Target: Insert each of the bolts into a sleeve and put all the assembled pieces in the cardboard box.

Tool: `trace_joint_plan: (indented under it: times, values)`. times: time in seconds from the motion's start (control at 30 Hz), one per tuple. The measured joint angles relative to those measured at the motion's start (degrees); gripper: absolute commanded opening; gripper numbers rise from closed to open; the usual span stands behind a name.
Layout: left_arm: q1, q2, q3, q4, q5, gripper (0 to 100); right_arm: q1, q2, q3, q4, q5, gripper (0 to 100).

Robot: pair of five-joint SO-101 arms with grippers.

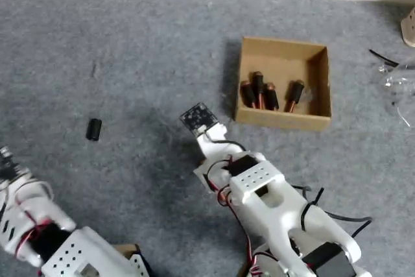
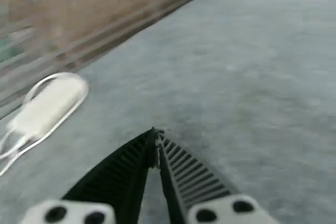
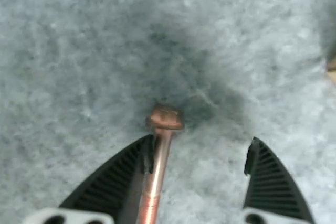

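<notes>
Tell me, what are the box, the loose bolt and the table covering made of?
The box looks like plain brown cardboard, matte. The bolt seems metal: copper-coloured, with a soft sheen along its shank; plated or solid, I cannot tell. The table covering looks like grey felt or short carpet, fuzzy and matte.

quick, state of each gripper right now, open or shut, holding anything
Left gripper: shut, nothing in it.
Right gripper: open; a copper bolt lies against one finger, not clamped.
</notes>
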Motion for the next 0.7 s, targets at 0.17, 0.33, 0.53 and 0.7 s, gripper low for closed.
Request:
trace_joint_plan:
  times: [0.17, 0.33, 0.53, 0.7]
  values:
    - [-9.76, 0.00, 0.00, 6.07, 0.00, 0, 3.08, 0.00, 0.00, 0.00, 0.00, 24.9]
    - [-14.42, 0.00, 0.00, 16.88, 0.00, 0, 3.16, 0.00, 0.00, 0.00, 0.00, 24.9]
    - [-14.86, 0.00, -0.44, 23.56, 0.00, 0, 3.16, 0.00, 0.00, 0.00, 0.00, 24.9]
    - [-14.86, -0.09, 0.44, 27.96, 0.00, 0, 3.16, 0.00, 0.00, 0.00, 0.00, 24.9]
